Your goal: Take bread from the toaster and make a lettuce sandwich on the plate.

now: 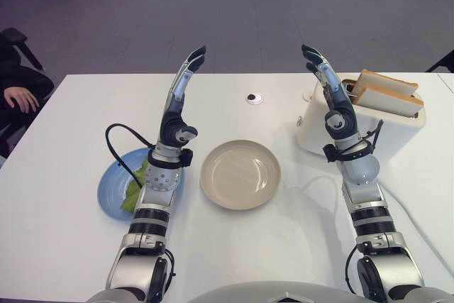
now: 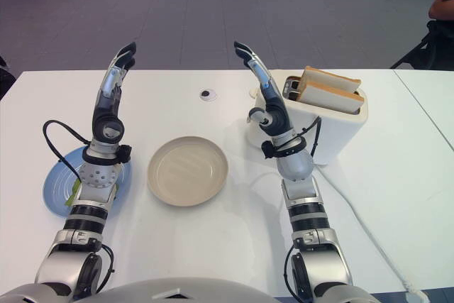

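A cream toaster (image 1: 397,136) stands at the right of the white table with two slices of bread (image 1: 386,90) sticking up from its slots. An empty beige plate (image 1: 240,174) lies at the table's middle. A blue plate (image 1: 113,188) at the left carries green lettuce (image 1: 136,184), partly hidden by my left forearm. My left hand (image 1: 183,90) is raised above the blue plate, fingers straight and holding nothing. My right hand (image 1: 326,83) is raised just left of the toaster, also open and empty.
A small black and white disc (image 1: 254,98) sits on the table behind the beige plate. A white cable (image 2: 362,225) runs from the toaster toward the front right. A black cable (image 1: 120,140) loops by my left wrist.
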You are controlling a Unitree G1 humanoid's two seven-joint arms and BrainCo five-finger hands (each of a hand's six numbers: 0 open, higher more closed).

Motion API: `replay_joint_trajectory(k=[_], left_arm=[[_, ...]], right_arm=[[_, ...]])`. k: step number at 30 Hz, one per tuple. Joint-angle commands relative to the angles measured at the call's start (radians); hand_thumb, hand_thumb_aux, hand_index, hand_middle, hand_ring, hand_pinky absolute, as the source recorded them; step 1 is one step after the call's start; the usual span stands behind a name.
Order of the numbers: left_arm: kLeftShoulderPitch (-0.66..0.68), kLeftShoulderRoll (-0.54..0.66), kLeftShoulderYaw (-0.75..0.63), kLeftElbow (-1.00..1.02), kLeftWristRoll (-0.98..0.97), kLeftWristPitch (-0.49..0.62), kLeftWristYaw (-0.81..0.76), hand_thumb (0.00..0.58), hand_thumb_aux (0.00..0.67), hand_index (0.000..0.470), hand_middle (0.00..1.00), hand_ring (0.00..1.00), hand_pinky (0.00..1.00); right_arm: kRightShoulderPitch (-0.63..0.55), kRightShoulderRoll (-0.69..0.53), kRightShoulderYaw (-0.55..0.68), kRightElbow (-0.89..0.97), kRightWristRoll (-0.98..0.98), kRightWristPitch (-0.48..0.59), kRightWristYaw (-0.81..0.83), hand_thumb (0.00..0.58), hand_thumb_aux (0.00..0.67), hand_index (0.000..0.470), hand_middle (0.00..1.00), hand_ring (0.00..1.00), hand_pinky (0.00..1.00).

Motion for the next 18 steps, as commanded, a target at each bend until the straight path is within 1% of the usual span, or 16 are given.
replay_joint_trajectory(k=[1,14,16,17,18], left_arm=[[0.000,0.005,0.009,-0.002,0.010,0.006,-0.005,0.000,0.000,0.000,0.00,0.00,0.00],[0.003,0.003,0.014,-0.004,0.027,0.005,0.000,0.000,0.000,0.000,0.00,0.00,0.00],[0.006,0.003,0.016,-0.007,0.034,0.004,0.003,0.000,0.000,0.000,0.00,0.00,0.00],[0.006,0.003,0.017,-0.009,0.036,0.004,0.004,0.000,0.000,0.000,0.00,0.00,0.00],[0.007,0.005,0.018,-0.011,0.036,0.003,0.004,0.000,0.000,0.000,0.00,0.00,0.00]], right_arm=[[-0.012,-0.002,0.006,0.004,-0.012,-0.004,-0.001,0.000,0.000,0.000,0.00,0.00,0.00],[-0.005,-0.006,0.010,0.007,-0.020,-0.011,-0.009,0.000,0.000,0.000,0.00,0.00,0.00],[0.001,-0.031,-0.005,-0.021,-0.103,-0.012,-0.043,0.000,0.000,0.000,0.00,0.00,0.00],[0.006,-0.057,-0.029,-0.050,-0.155,-0.006,-0.066,0.000,0.000,0.000,0.00,0.00,0.00],[0.011,-0.091,-0.063,-0.087,-0.163,0.012,-0.070,0.000,0.000,0.000,0.00,0.00,0.00]])
